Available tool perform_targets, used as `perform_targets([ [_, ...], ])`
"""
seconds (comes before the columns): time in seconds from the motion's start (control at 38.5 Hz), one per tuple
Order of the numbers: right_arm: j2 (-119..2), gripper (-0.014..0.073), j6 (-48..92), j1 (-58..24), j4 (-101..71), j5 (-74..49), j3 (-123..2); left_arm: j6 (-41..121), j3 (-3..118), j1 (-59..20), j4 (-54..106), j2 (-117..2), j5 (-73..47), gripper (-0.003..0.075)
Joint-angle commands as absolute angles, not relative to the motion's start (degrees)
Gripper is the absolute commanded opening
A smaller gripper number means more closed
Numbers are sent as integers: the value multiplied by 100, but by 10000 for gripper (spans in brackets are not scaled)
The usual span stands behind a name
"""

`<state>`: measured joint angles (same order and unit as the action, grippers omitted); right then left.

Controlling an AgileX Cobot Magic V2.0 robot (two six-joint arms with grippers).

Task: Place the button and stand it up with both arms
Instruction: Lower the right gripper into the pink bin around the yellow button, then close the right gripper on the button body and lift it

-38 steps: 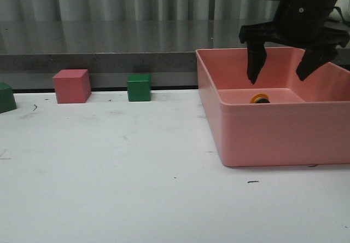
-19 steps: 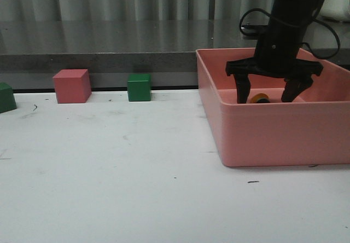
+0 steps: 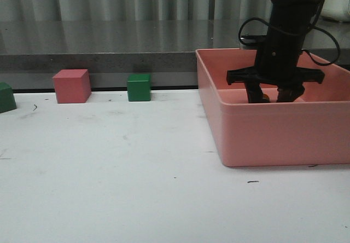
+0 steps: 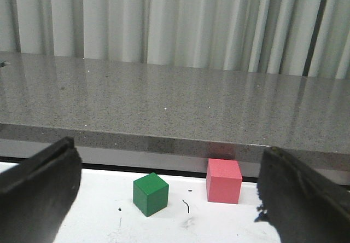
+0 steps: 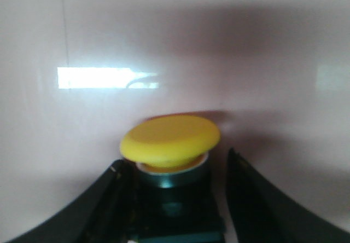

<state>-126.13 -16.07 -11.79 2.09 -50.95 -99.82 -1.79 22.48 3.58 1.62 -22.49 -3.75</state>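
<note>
The button (image 5: 170,139) lies in the pink bin (image 3: 273,133), with its yellow cap, silver collar and black base showing in the right wrist view. My right gripper (image 5: 175,169) is down in the bin with its jaws either side of the black base. One finger touches the base and a thin gap shows at the other. In the front view the right gripper (image 3: 269,97) hides nearly all of the button. My left gripper (image 4: 168,151) is wide open and empty, high over the table, and is out of the front view.
A pink cube (image 3: 71,86) and a green cube (image 3: 139,87) stand at the table's back edge, and another green cube (image 3: 5,97) at the far left. The left wrist view shows a green cube (image 4: 150,194) and a pink cube (image 4: 223,180) below a grey ledge.
My right gripper has come down into the bin and its jaws have narrowed from wide apart to close around the button.
</note>
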Motion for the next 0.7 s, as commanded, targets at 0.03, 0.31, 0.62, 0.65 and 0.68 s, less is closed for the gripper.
perform_targets([
  [0.03, -12263, 290, -1572, -1155, 289, -5078, -10157, -235, 2444, 362, 170, -2327, 108, 617],
  [0.31, -12195, 171, -1572, -1155, 289, -5060, -10157, -235, 2444, 362, 170, -2327, 108, 617],
  [0.62, -11480, 171, -1572, -1193, 289, -5072, -10157, -235, 2444, 362, 170, -2327, 108, 617],
  [0.65, -11414, 171, -1572, -1193, 284, -5072, -10157, -235, 2444, 362, 170, -2327, 108, 617],
  [0.68, -11357, 171, -1572, -1193, 284, -5072, -10157, -235, 2444, 362, 170, -2327, 108, 617],
])
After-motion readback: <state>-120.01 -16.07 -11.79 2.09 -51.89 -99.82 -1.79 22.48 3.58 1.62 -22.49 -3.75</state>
